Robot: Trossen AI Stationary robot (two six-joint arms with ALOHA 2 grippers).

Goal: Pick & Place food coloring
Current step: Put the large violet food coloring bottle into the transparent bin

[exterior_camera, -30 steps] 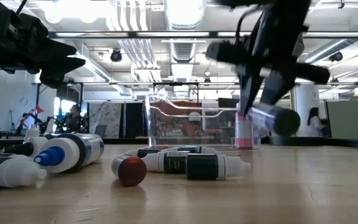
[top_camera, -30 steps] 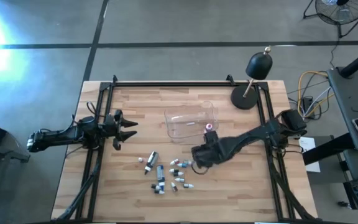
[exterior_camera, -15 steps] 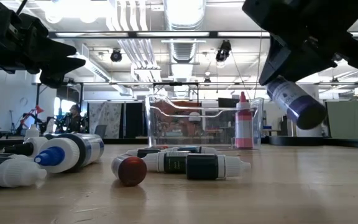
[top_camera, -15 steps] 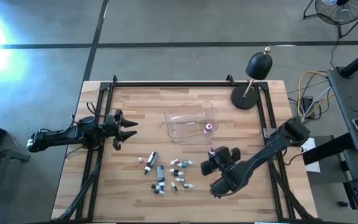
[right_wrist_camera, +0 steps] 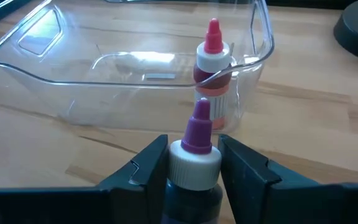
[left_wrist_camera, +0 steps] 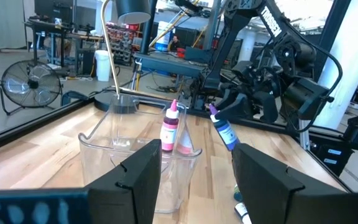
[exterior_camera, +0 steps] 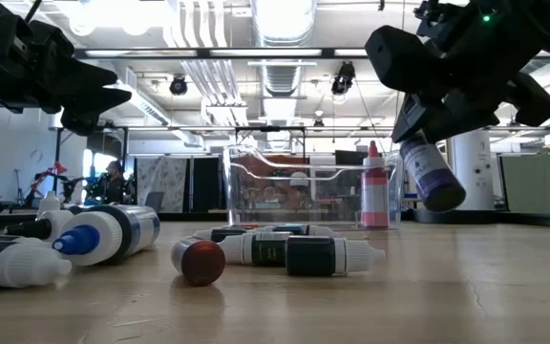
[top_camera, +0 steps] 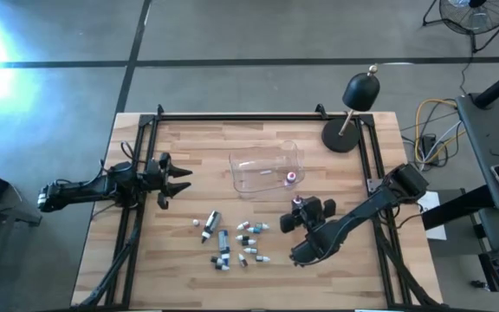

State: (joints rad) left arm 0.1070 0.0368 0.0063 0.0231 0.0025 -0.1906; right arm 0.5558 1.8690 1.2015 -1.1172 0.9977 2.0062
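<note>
Right pincer (right_wrist_camera: 194, 163) grips purple-capped bottle (right_wrist_camera: 194, 158) near tub (right_wrist_camera: 55, 56).

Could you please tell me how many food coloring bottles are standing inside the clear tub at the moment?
1: a pink bottle stands upright in a corner of the tub, the corner nearest the right gripper. None looks hidden.

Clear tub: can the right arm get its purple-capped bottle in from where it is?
Probably yes: the right pincer holds the bottle facing the tub; only the pink-capped bottle stands inside.
</note>
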